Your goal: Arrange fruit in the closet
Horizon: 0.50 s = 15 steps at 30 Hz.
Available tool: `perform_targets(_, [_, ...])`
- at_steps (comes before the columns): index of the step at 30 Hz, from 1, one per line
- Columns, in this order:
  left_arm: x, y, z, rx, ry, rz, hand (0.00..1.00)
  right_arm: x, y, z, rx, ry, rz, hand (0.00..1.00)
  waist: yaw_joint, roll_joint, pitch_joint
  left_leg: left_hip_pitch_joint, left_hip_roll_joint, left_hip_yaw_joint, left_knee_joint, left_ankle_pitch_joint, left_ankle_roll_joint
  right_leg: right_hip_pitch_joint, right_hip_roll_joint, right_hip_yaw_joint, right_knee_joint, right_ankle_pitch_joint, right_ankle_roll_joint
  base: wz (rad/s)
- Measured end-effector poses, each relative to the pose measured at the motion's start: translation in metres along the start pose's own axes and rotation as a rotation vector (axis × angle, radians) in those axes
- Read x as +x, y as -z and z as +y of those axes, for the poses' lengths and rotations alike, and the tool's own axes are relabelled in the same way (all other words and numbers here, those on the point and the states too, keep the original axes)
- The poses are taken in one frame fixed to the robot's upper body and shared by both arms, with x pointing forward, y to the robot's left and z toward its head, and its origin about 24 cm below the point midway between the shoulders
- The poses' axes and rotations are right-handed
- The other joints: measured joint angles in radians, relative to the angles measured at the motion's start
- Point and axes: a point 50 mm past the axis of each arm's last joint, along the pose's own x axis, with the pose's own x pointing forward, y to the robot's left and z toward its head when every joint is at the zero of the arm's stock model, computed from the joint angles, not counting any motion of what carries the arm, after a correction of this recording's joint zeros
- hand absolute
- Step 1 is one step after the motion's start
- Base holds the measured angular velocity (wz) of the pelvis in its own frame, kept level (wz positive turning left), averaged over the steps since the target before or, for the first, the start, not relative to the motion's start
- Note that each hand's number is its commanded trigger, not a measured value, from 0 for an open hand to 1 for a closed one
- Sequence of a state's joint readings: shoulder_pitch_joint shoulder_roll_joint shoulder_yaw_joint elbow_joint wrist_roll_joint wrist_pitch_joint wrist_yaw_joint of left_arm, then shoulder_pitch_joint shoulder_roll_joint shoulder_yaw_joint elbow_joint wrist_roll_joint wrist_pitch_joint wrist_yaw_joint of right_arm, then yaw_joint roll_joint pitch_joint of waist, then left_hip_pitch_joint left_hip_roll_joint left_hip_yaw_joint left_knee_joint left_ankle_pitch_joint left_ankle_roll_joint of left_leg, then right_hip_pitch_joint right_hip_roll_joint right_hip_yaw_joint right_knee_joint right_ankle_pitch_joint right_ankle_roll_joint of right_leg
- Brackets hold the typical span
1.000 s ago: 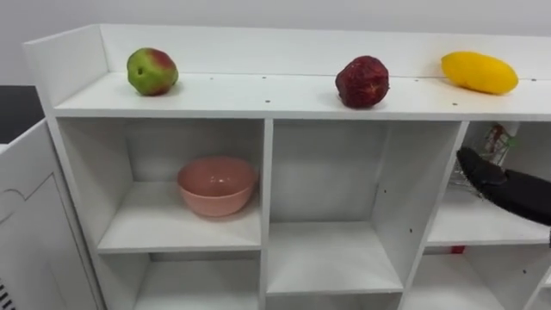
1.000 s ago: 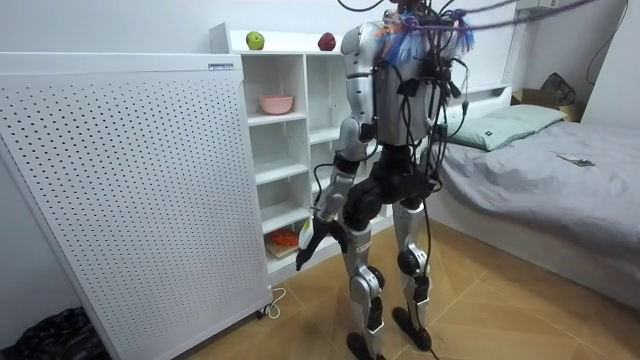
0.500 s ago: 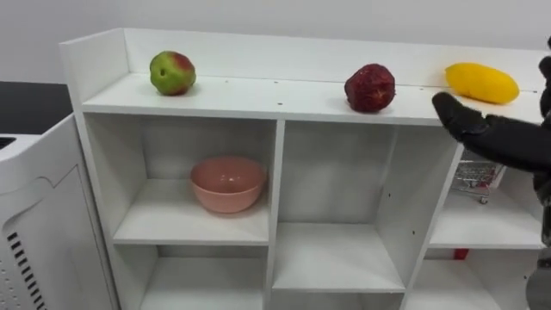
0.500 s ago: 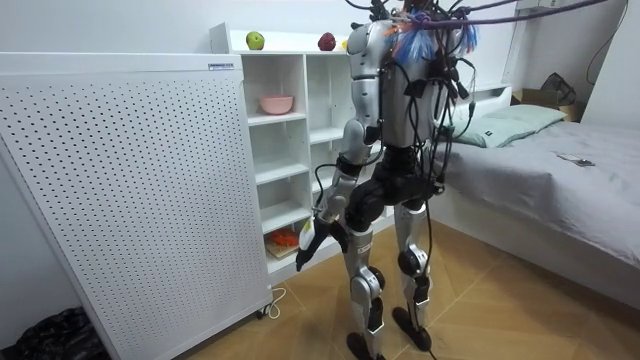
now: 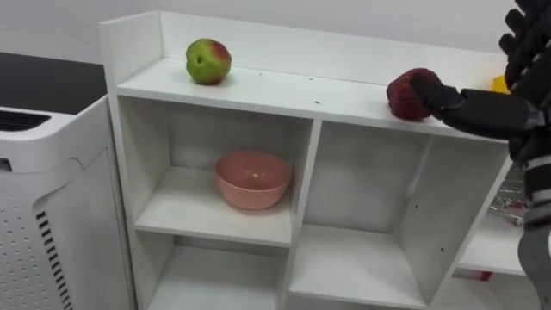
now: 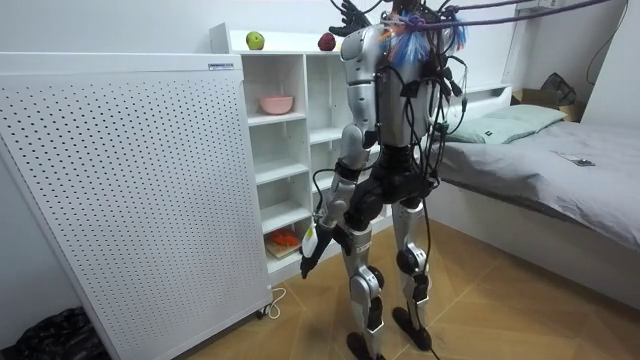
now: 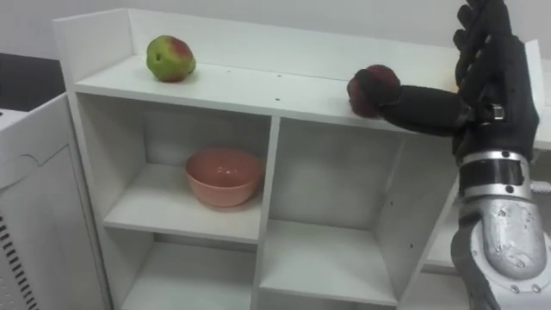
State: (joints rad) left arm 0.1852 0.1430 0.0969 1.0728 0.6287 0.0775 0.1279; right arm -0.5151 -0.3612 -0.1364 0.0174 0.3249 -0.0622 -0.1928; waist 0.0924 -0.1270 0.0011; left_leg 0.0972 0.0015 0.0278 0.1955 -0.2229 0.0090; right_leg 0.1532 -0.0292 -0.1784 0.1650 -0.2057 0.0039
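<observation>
Right eye view: right hand (image 7: 486, 77) is up at the closet's (image 7: 215, 86) top board, open, fingers straight and pointing up, thumb stretched out and in front of the dark red fruit (image 7: 370, 86). That fruit sits on the top board, not gripped. A green-red apple (image 7: 170, 58) is at the far left of the same board, and a yellow fruit (image 5: 500, 83) is just beyond the hand. A pink bowl (image 7: 222, 175) is in the upper left compartment. In the room view the left hand (image 6: 311, 247) hangs by the thigh; I can't tell its state.
</observation>
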Motion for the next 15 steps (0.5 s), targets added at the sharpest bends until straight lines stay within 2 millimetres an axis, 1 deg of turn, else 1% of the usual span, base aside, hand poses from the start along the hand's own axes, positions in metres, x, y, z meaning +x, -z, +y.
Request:
perform_targets(5, [0.001,-0.002,0.004,-0.023,-0.005,0.005,0.0,0.01,0.013,-0.002,0.056,0.012,0.075,0.0,0.0,0.002,0.0019,-0.008,0.001,-0.002,0.002,0.0,0.0,-0.004,0.001,-0.011,0.0,0.0,0.0,0.02])
perform_targets(9, [0.001,0.001,0.006,-0.018,-0.01,0.022,0.0,0.019,0.02,-0.004,0.054,0.026,0.122,0.0,-0.002,0.004,0.0023,-0.02,0.0,-0.006,0.007,0.0,0.0,-0.011,0.001,-0.018,0.001,0.0,0.0,0.0])
perform_targets(12, [0.001,0.003,0.006,-0.013,-0.002,0.039,0.0,0.022,0.021,-0.008,0.028,0.024,0.135,0.0,-0.001,0.003,0.0017,-0.023,0.0,-0.007,0.01,0.0,0.0,-0.011,0.0,-0.019,0.002,0.0,0.0,0.04])
perform_targets(15, [0.0,0.005,0.004,-0.01,0.011,0.048,0.0,0.024,0.019,-0.006,0.035,0.013,0.132,0.0,-0.002,0.001,0.0012,-0.026,0.0,-0.005,0.012,0.0,-0.001,-0.014,0.0,-0.019,0.002,0.0,0.0,0.0])
